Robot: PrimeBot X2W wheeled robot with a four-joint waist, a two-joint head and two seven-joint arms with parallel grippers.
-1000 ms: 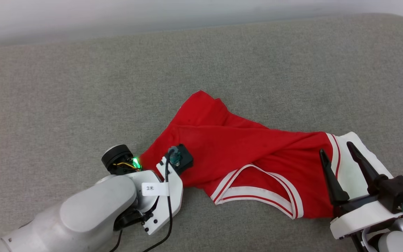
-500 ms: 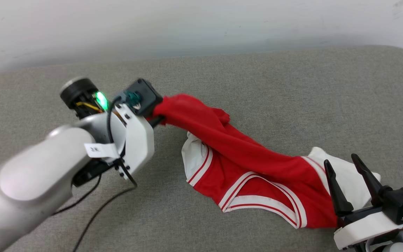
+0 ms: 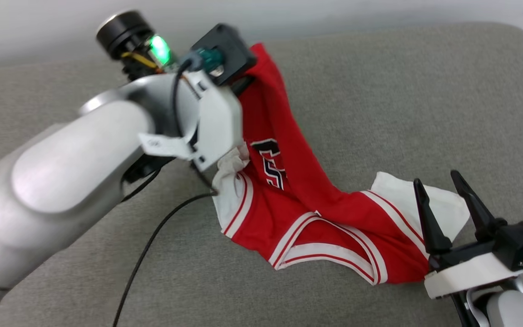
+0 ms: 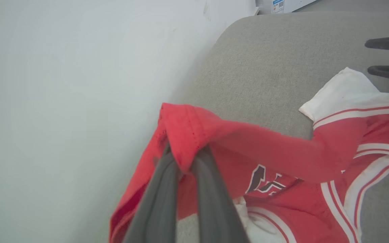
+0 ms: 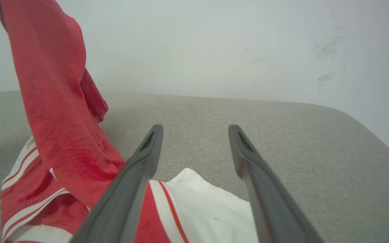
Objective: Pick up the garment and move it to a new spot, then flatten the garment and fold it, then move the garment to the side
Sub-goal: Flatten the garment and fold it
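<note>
Here, the left fingers (image 4: pixel 160 199) are clenched on a red hem fold of the garment (image 3: pixel 316 213), holding it up near the pale wall (image 4: pixel 62 84); the left wrist view shows this pinch close up. The right fingers (image 5: pixel 137 179) are spread wide, grasping nothing, over the white sleeve (image 5: pixel 208 209). In the head view the garment's lower part lies on the grey bench (image 3: pixel 402 91), with black lettering (image 3: pixel 273 165) showing.

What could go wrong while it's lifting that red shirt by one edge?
The left gripper pinches just a small fold of the garment, so the cloth might slip free. The white sleeve lies beneath the open right gripper and could snag on it. The loose black cable hangs beside the garment and might tangle.
</note>
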